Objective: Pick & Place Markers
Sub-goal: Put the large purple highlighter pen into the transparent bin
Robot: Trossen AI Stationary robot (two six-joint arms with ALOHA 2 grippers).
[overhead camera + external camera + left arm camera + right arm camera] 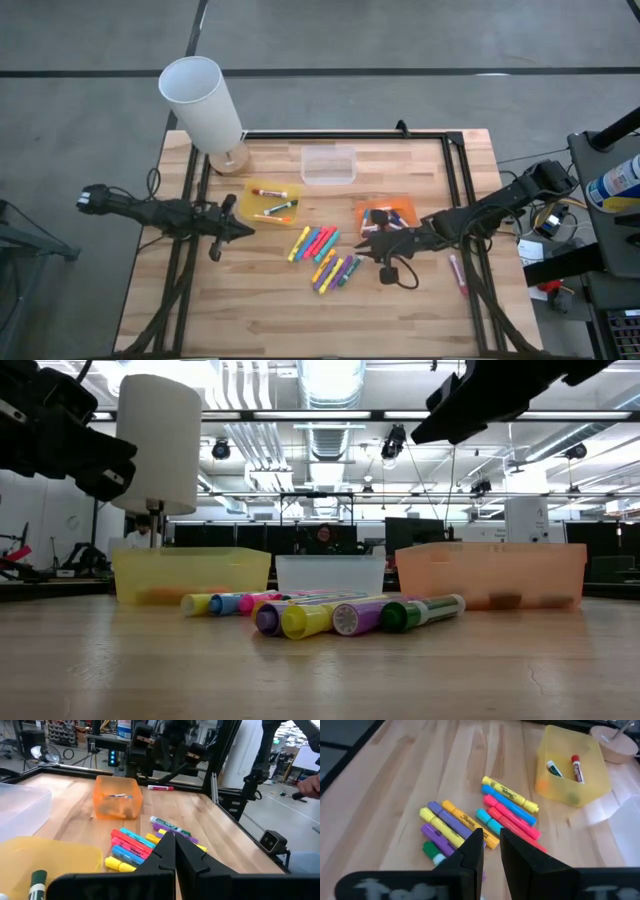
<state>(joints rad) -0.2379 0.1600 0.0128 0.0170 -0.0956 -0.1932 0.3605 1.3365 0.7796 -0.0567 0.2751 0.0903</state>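
Several markers (pixel 322 256) in yellow, pink, blue, purple, orange and green lie side by side in a loose heap in the middle of the wooden table (pixel 250 310); they also show in the right wrist view (pixel 480 817). My left gripper (pixel 245 229) is shut and holds nothing, hovering left of the heap beside the yellow tray (pixel 270 203). My right gripper (pixel 360 242) hangs just right of the heap, in front of the orange tray (pixel 387 213). Its fingers (pixel 491 834) stand a narrow gap apart with nothing between them.
The yellow tray (pixel 572 770) holds a red-capped and a green-capped marker. The orange tray (pixel 117 797) holds a few more. A clear tray (pixel 328 165) stands at the far middle. A white lamp (pixel 203 100) stands far left. One pink marker (pixel 458 274) lies by the right black rail.
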